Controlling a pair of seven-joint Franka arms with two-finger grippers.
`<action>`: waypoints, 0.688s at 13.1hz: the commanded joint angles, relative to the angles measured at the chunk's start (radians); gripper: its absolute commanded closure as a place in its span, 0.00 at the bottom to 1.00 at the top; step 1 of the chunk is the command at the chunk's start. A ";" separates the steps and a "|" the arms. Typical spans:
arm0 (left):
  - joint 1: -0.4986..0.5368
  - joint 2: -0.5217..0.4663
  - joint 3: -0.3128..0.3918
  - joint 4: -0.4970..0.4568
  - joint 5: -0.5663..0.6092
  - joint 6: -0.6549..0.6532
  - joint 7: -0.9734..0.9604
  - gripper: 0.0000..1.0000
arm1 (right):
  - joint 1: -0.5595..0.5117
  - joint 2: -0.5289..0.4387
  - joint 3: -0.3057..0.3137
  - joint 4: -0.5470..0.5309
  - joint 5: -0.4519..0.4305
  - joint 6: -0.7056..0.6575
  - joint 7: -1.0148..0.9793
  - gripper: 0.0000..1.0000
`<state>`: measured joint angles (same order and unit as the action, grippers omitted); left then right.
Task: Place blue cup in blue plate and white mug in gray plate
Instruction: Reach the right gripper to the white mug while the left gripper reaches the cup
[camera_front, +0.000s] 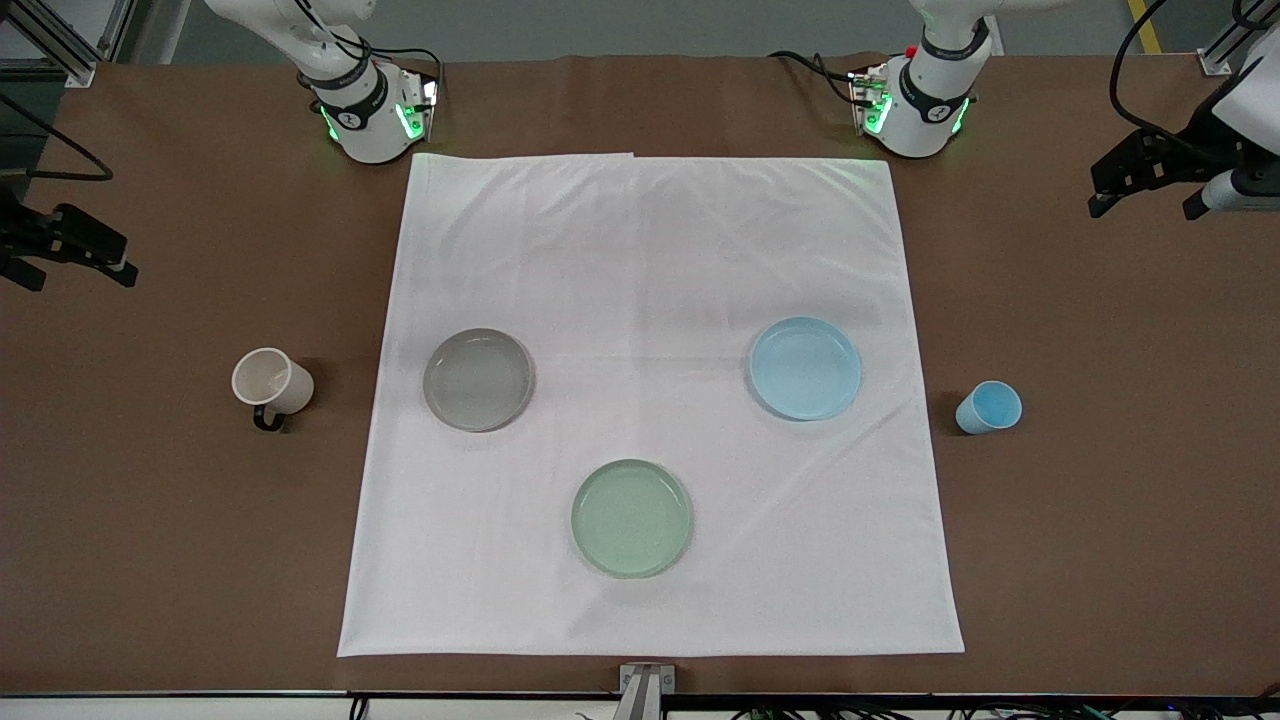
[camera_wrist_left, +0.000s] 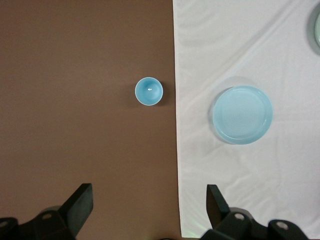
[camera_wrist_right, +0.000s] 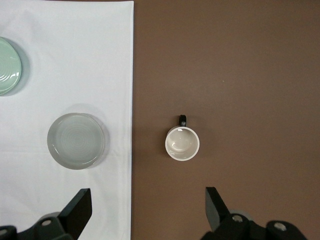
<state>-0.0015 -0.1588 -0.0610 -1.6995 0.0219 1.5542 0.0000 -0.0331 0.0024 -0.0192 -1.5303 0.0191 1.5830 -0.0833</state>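
the blue cup (camera_front: 989, 407) is seen upright on the bare bench (camera_front: 1100, 520) at the left arm's end, just off the edge of the white cloth (camera_front: 650, 300), with the blue plate (camera_front: 805, 367) near it on the cloth. the white mug (camera_front: 271, 384) stands upright on bare bench at the right arm's end, its dark handle turned toward the front camera, and the gray plate (camera_front: 478, 379) lies near it on the cloth. a pale green plate (camera_front: 631, 517) sits nearer the front camera, between the two.

the left pincer (camera_wrist_left: 147, 207) is held released, high over the bench edge near the cup; the right pincer (camera_wrist_right: 147, 207) is likewise spread wide and empty, high above the bench near the mug. nothing has been placed yet.

several risks can be judged. the tapered cup could be tipped or squeezed out if it is gripped off-centre. the mug's handle could be struck by a finger on descent and the mug spun. a loose cloth could be dragged by a low pass, so that the plates are shifted. the green plate could be mistaken for a target.
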 joint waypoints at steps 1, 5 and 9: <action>0.003 0.018 0.001 0.032 0.024 -0.003 -0.003 0.00 | -0.002 0.002 0.004 0.012 -0.010 -0.015 0.013 0.00; 0.096 0.125 0.003 0.066 0.027 0.004 0.043 0.00 | -0.002 0.002 0.004 0.001 -0.010 -0.011 0.013 0.00; 0.179 0.272 0.001 -0.035 0.023 0.224 0.054 0.00 | -0.013 0.051 0.001 -0.156 -0.010 0.154 0.013 0.00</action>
<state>0.1664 0.0578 -0.0536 -1.6919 0.0318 1.6792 0.0483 -0.0353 0.0302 -0.0221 -1.5839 0.0190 1.6393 -0.0833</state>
